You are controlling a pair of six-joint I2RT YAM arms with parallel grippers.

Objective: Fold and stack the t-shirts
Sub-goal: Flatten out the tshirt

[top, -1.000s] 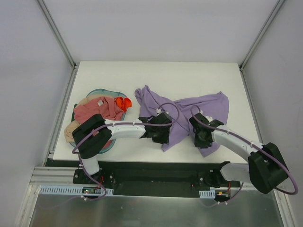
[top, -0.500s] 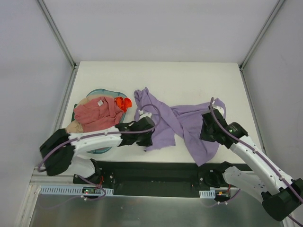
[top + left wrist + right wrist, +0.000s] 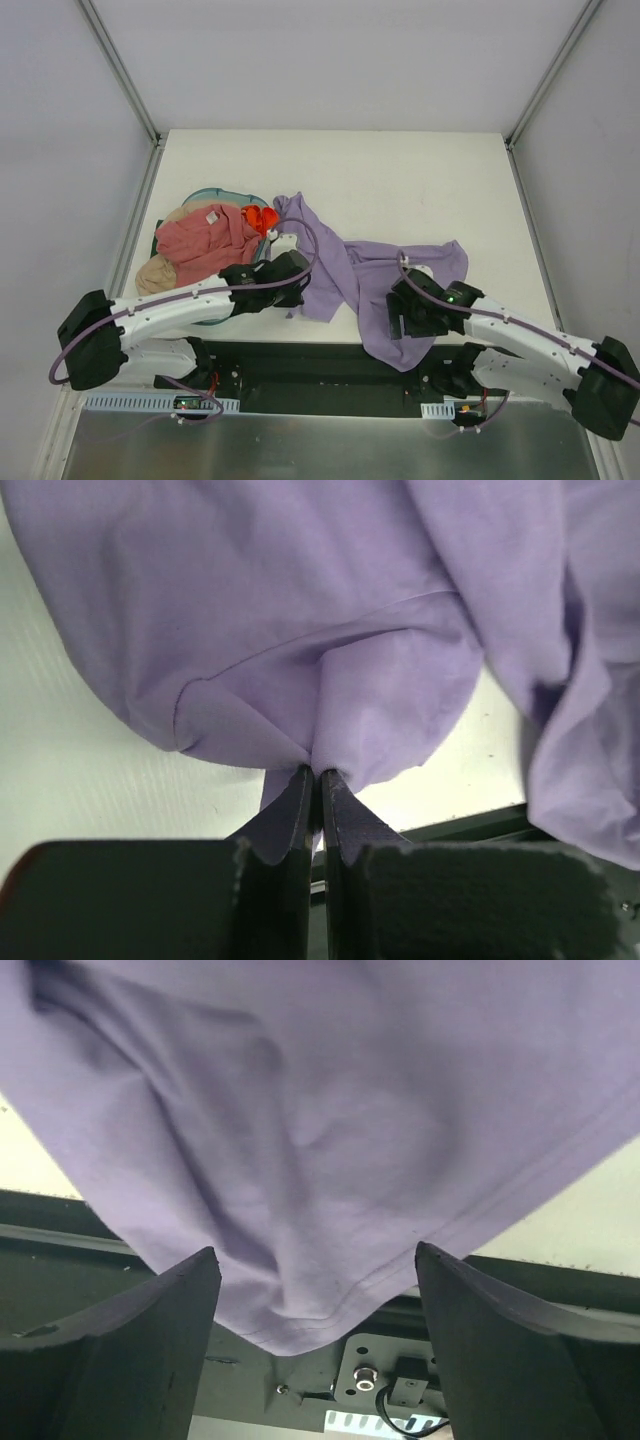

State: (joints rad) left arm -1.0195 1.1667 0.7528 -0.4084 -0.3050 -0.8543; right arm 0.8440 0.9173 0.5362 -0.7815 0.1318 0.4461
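T-shirt of lavender-purple soft cloth (image 3: 345, 265) lies crumpled at the near edge of the white table (image 3: 400, 170), one end hanging over it. Left claw (image 3: 318, 772) is pinched closed on a fold of it; right claw (image 3: 315, 1260) stands wide, cloth draped before its fingers.

At the left of the white flat tabletop (image 3: 400, 170): teal oval plastic basket (image 3: 215, 192). In the basket, on top: dusty pink-red soft cloth t-shirt (image 3: 205, 240). Under it, spilling over the basket's near-left rim: tan-beige soft cloth t-shirt (image 3: 155, 272). At the basket's right rim: small orange-red object (image 3: 262, 217). Just right of the basket and stretching well off to the right: lavender-purple soft cloth t-shirt (image 3: 345, 265), near-right part hanging over the tabletop's front edge, farther forward than the basket.
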